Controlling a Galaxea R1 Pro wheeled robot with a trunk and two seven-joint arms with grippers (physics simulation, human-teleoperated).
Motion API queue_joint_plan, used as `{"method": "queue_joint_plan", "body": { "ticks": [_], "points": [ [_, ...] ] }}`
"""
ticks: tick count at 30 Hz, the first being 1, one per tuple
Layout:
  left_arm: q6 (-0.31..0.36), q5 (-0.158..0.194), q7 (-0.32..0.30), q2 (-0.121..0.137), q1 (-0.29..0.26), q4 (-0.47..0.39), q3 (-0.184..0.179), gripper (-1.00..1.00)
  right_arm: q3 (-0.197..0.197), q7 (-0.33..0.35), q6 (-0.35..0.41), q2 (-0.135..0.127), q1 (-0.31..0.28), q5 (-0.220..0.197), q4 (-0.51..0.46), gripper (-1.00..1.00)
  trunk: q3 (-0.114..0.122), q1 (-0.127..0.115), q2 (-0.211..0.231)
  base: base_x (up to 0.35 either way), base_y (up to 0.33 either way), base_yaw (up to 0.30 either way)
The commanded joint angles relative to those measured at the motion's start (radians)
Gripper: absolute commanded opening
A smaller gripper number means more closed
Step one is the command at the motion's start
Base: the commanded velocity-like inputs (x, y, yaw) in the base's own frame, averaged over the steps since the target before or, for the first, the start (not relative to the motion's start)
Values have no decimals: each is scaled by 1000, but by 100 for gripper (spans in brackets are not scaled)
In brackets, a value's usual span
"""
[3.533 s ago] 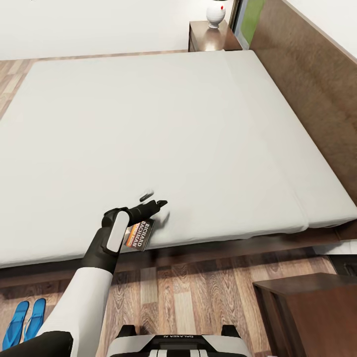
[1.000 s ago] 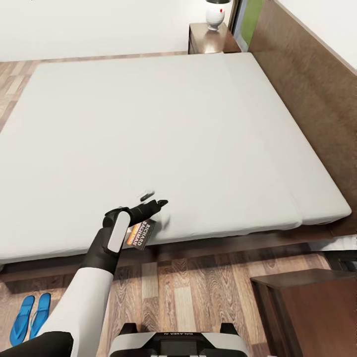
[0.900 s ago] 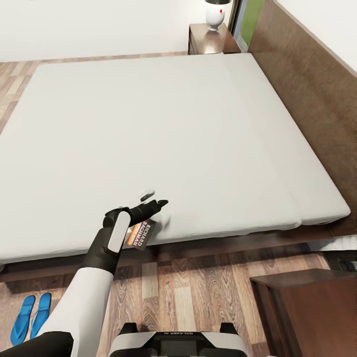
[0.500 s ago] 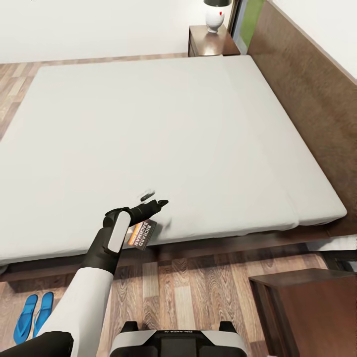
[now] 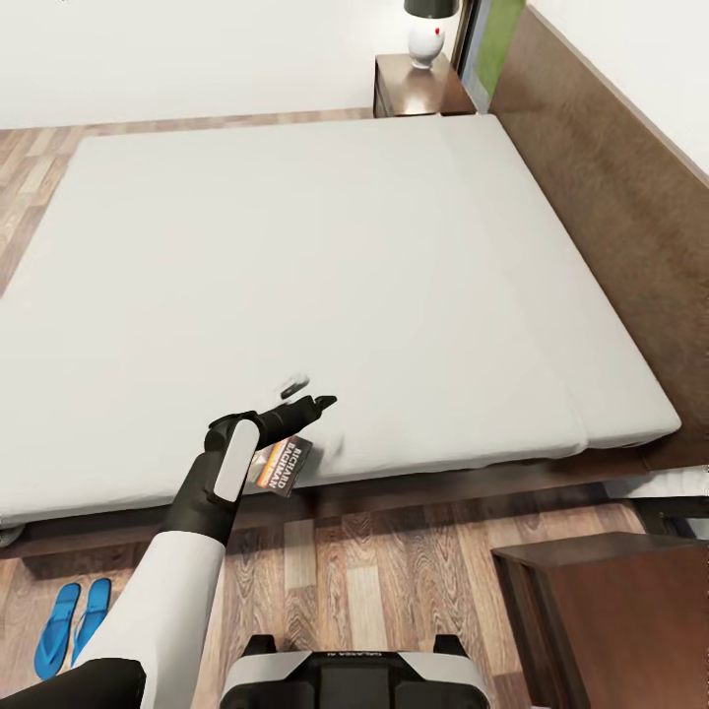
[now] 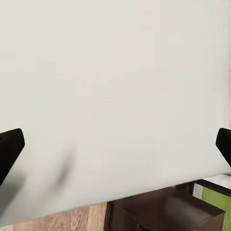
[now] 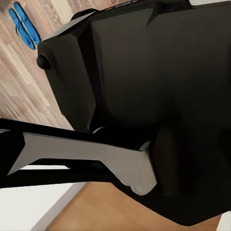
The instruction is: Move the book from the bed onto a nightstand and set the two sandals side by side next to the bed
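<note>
Black left pincer [image 5: 302, 392] spread wide over the mattress [image 5: 345, 256]

head view: whole scene sits lower and farther than 3.5 s ago, a camera shift, not object motion | far nightstand [image 5: 421, 87] and lamp [image 5: 426, 30] show more fully | sandals [image 5: 71, 626] appear higher and farther right | near nightstand [image 5: 611, 611] appears slightly higher
</note>
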Motion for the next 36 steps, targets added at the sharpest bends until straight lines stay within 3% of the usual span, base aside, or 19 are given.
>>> {"method": "queue_joint_plan", "body": {
  "ticks": [1, 36],
  "points": [
    [6, 0, -4, -1, 0, -1, 4, 100, -3, 4, 10, 0, 0, -5, 0, 100, 3, -4, 7, 0, 0, 0],
    [17, 1, -2, -2, 7, -60, -12, 100, -4, 6, 12, 0, 0, -5, -1, 100, 112, -138, 252, 0, 0, 7]
  ]
}}
